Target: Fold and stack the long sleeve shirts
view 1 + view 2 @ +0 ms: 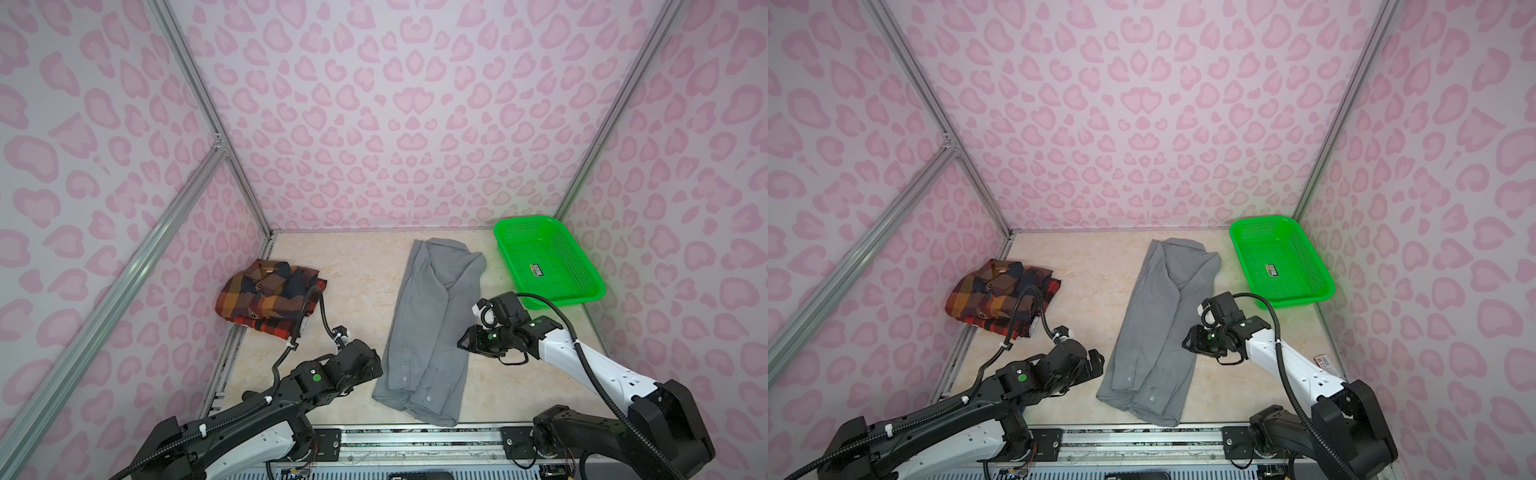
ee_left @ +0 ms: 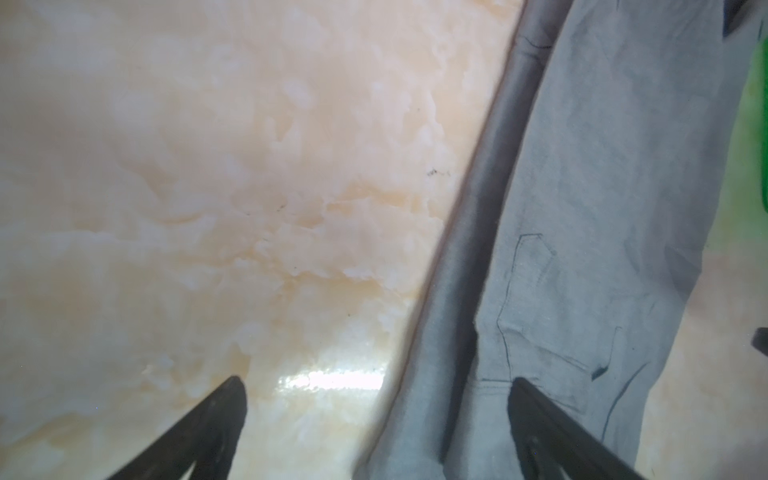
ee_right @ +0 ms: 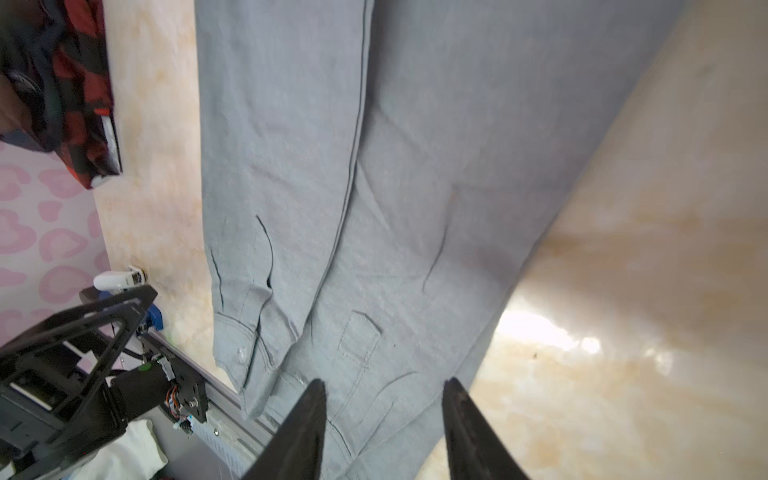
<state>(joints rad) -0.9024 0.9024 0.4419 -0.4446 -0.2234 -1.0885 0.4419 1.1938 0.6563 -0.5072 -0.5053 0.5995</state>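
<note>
On the beige desk (image 1: pixel 353 270), the folded plaid shirt (image 1: pixel 266 295) lies left, the gray shirt (image 1: pixel 432 324) centre, the green mesh basket (image 1: pixel 575 270) back-right.

Worktop (image 1: pixel 353 291): glossy beige marble-look surface. Gray shirt (image 1: pixel 432 324) lies flat on it around the middle, folded lengthwise into a long strip, with buttoned cuffs at the near end. Plaid shirt (image 1: pixel 266 295) sits left of the gray shirt, well apart, folded compact, collar on top. Green mesh basket (image 1: pixel 575 266) sits right of the gray shirt's far end, near but not touching.
</note>
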